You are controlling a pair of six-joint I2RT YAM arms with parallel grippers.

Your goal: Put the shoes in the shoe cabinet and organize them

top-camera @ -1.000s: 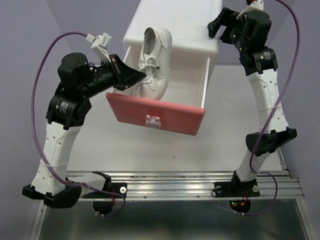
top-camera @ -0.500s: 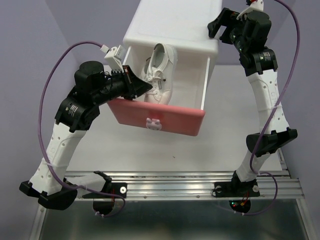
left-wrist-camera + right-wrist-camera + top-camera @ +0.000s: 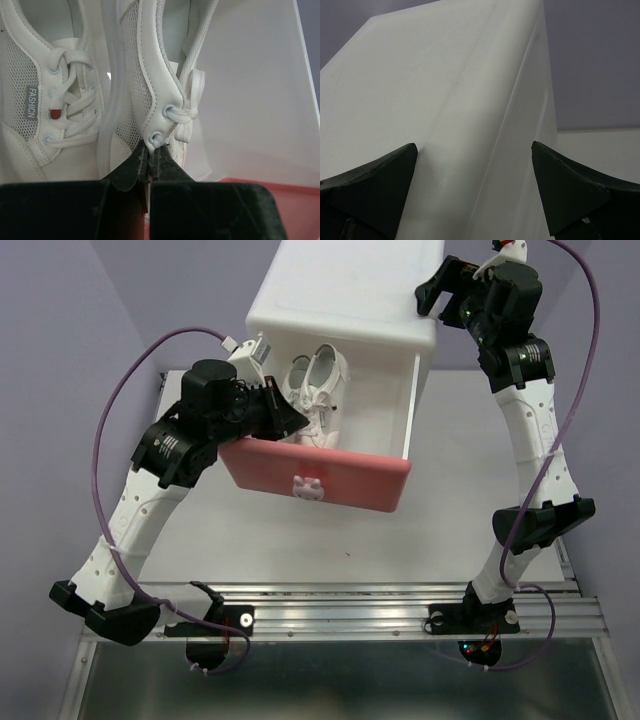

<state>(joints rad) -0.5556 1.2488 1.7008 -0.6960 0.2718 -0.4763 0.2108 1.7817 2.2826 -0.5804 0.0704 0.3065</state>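
Sneaker being held inside the open drawer of the shoe cabinet (image 3: 350, 290)

Drawer (image 3: 315, 472), with a darker pink front and a white bunny knob (image 3: 307, 486), stands pulled out from the cabinet's near side; two white sneakers sit inside it, side by side; the left gripper (image 3: 150, 152) reaches in from the cabinet's left, its fingers pressed almost together and pinching the laced eyelet edge of one white sneaker (image 3: 155, 95); the other white sneaker (image 3: 45, 100) lies just beside it, a grey FASHION tag on its mesh side; the right gripper (image 3: 435, 288) hovers at the cabinet's upper right corner, fingers spread wide, holding nothing.
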